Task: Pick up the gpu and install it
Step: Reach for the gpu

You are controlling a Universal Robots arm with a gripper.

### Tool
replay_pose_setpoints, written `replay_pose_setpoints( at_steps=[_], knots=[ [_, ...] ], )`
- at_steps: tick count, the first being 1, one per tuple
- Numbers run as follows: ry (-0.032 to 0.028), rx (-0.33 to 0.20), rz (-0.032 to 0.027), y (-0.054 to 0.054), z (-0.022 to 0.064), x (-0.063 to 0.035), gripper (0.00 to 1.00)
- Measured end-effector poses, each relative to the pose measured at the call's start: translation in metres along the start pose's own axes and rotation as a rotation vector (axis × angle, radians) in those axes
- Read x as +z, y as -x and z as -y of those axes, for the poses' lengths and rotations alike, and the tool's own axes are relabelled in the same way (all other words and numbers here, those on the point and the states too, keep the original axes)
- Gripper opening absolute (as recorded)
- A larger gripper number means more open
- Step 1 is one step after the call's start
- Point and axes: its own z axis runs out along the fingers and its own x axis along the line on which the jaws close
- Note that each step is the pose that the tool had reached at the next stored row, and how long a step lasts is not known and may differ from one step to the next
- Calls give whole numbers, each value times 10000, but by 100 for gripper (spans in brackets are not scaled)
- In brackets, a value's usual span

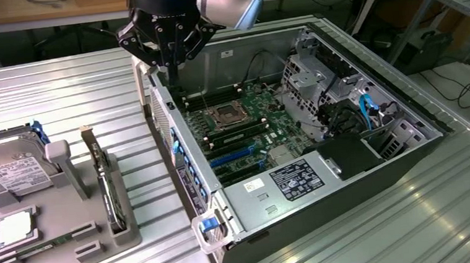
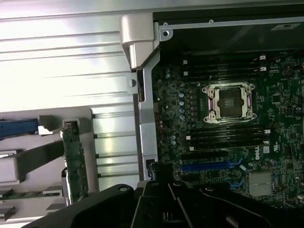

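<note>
Hangs above the far-left rim of the open computer case (image 1: 333, 230), with jaws clenched on nothing. Leaves the gpu (image 1: 103, 172) untouched, standing on edge in a slot of the grey holder (image 1: 67, 224) on the desk (image 1: 75, 93), at the exterior view's left of the case, beside the hard drive (image 1: 14, 168). Kept upright there, probably so the top edge offers a clear grip. Shows blue slots (image 1: 232, 156) on the motherboard, likely meant for the card.

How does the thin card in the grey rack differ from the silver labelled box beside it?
The gpu is thin and dark, standing on its edge in a narrow slot; the hard drive is a thick silver box with a white label, lying tilted. Both sit in the grey holder.
</note>
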Motion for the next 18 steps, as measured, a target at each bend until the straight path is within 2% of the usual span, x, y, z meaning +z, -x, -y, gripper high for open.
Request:
replay_pose_setpoints(
  at_steps=[18],
  knots=[
    [0, 1, 0, -124, 15, -4, 11]
  ],
)
